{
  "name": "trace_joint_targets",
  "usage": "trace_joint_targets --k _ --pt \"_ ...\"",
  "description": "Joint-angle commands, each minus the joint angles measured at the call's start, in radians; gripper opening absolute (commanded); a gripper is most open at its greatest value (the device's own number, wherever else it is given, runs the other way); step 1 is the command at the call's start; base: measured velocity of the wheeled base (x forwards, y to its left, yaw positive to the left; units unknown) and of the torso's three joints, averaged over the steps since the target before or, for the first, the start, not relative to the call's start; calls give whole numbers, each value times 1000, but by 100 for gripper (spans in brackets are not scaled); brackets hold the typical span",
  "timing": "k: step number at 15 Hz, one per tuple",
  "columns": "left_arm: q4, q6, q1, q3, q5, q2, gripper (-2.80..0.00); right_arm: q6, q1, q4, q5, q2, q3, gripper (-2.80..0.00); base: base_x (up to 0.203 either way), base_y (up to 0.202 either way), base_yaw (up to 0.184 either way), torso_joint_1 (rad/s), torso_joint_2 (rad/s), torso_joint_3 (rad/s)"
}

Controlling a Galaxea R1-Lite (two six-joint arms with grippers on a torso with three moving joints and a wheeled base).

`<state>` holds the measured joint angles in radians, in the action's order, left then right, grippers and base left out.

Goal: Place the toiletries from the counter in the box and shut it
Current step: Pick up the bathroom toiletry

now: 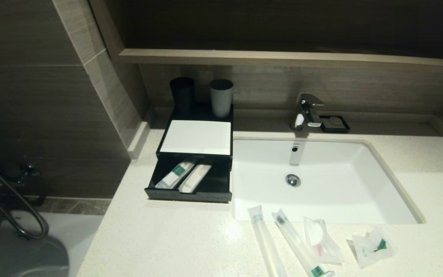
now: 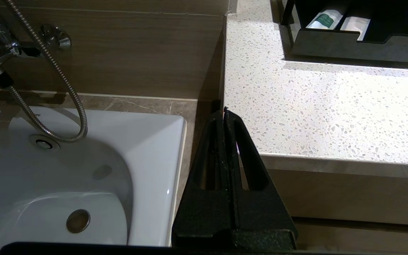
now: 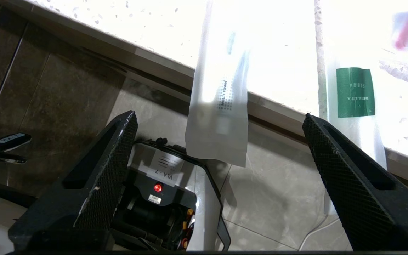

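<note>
- Lying on the cream speckled counter (image 1: 175, 238) in front of the white basin (image 1: 321, 181) are four packets: a long packet (image 1: 266, 240), a second long packet with a green label (image 1: 297, 244), a shorter packet with a pink stick (image 1: 319, 240) and a squarish packet (image 1: 371, 246).
- Both long ones overhang the counter edge.
- Judging by their thin, clear film, they should be very light, floppy and slick; the stiffer contents inside offer the surest hold.
- The right gripper (image 3: 218, 124), spread wide and empty, sits just in front of the counter edge, framing the first packet's overhanging end, a likely place to pinch.
- The left gripper (image 2: 224, 117), pressed together, is parked beside the bathtub (image 2: 83, 170).
- The black box (image 1: 196, 154) has its drawer (image 1: 190, 184) pulled out, two packets already inside.
</note>
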<state>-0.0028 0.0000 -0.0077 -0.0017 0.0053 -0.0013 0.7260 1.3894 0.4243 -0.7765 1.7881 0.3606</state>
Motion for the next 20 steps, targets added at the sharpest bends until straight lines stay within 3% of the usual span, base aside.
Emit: trace_joint_targets --k 1,9,15,20 --pt "0 0 0 0 1 1 -280 4 0 1 -4 19 -2 0 0 0 0 0 0 0" --pt "0 0 0 0 1 0 -280 10 5 5 -14 31 -8 0 0 0 0 0 0 0" --pt "0 0 0 0 1 0 -280 7 4 4 -21 -136 -51 0 0 0 0 0 0 0" --pt "0 0 0 0 1 0 -280 -108 -1 -22 -17 -360 -50 0 0 0 0 0 0 0"
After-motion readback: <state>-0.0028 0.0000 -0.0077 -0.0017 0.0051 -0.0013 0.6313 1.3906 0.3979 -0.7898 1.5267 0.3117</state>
